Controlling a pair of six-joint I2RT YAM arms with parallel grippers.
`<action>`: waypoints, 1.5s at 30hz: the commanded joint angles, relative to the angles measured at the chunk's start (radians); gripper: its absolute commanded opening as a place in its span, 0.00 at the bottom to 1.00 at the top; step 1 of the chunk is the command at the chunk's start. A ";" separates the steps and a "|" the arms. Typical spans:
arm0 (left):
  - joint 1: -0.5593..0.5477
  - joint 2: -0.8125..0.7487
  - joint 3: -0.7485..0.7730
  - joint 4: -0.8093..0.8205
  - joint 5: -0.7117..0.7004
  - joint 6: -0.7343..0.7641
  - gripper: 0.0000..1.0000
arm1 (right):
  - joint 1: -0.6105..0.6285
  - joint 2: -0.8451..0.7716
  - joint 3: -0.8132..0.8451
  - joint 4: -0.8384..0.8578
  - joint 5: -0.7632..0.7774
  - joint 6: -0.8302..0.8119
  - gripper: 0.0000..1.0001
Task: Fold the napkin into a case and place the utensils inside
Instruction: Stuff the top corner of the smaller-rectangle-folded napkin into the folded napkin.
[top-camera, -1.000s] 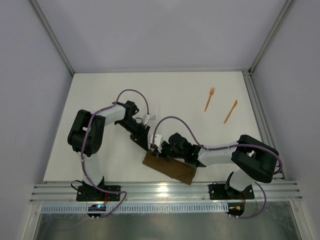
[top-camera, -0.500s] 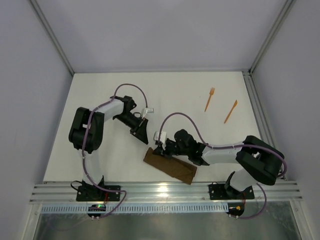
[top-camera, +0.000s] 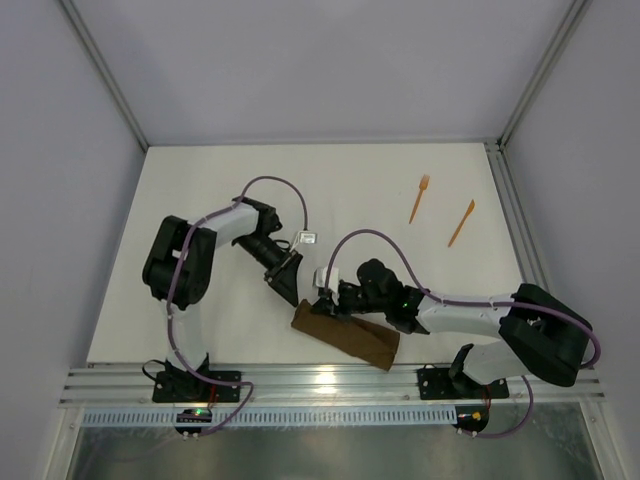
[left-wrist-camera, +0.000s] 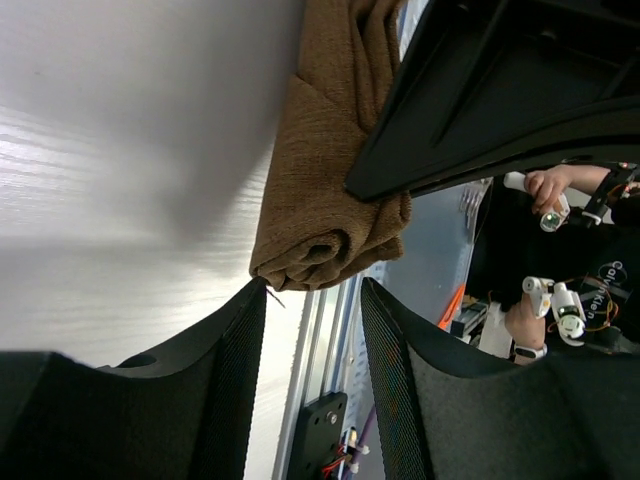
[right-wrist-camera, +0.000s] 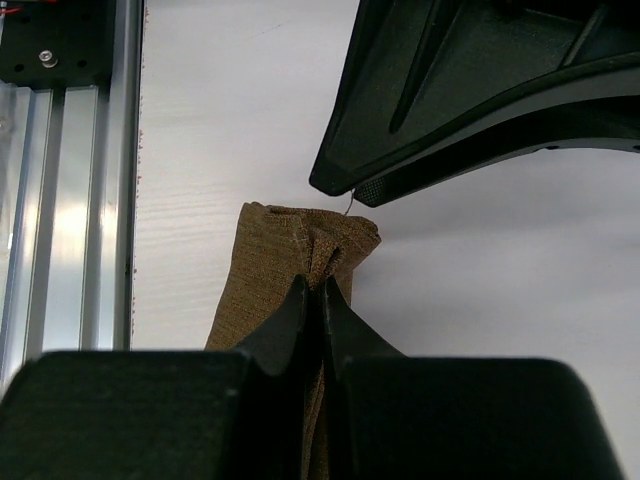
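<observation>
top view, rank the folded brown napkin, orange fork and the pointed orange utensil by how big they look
1. folded napkin, clearly the largest.
2. fork and pointed utensil: about alike in length and both thin, so no ranking between them.

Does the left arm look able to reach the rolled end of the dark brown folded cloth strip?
Probably yes: the left gripper stands open right at the cloth strip's end, nothing between them, though the right gripper, pinching the cloth, crowds it.
</observation>
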 joint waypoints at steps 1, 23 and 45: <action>-0.006 -0.052 -0.003 -0.068 0.055 0.093 0.45 | -0.001 -0.043 0.041 -0.012 -0.040 -0.036 0.03; -0.067 -0.010 -0.029 0.075 0.053 0.022 0.34 | -0.005 -0.040 0.061 0.020 -0.039 -0.041 0.03; 0.002 0.146 0.037 0.234 -0.168 -0.355 0.00 | -0.165 0.264 0.151 -0.133 -0.118 0.338 0.26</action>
